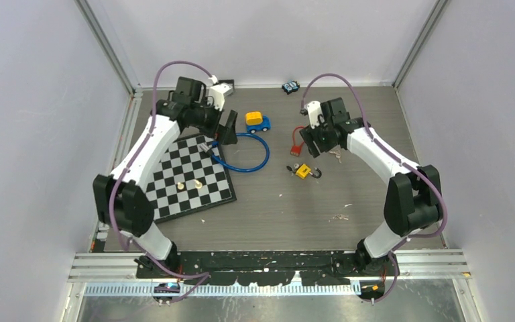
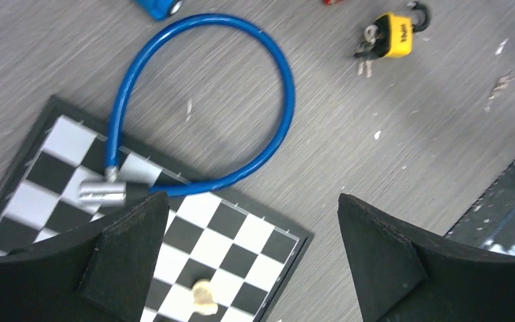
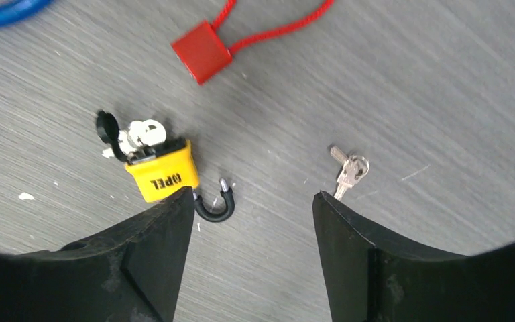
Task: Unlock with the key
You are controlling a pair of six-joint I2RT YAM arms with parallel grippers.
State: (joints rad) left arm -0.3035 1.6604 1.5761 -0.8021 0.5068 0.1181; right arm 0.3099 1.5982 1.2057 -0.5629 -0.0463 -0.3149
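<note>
I see yellow padlock (image 3: pixel 161 176) flat on the worktop (image 1: pixel 275 215), mid-width, nearer its far edge; key (image 3: pixel 144 131) in the cylinder, shackle (image 3: pixel 216 204) swung open; right gripper (image 3: pixel 253 194) above it, released, empty; loose keys (image 3: pixel 349 171) near; left gripper (image 2: pixel 251 196) spread wide, empty, over chessboard (image 2: pixel 228 228) corner.

**Twin-arm rig: outer features**

The left arm (image 1: pixel 141 153) and right arm (image 1: pixel 379 153) each have white link shells between bulky black joint housings (image 1: pixel 124 201). A purple cable (image 1: pixel 178 64) loops along each arm, behind the fingers (image 2: pixel 107 268), which are matte black, faceted wedges. A small white camera module (image 1: pixel 222 94) sits just behind them.
</note>
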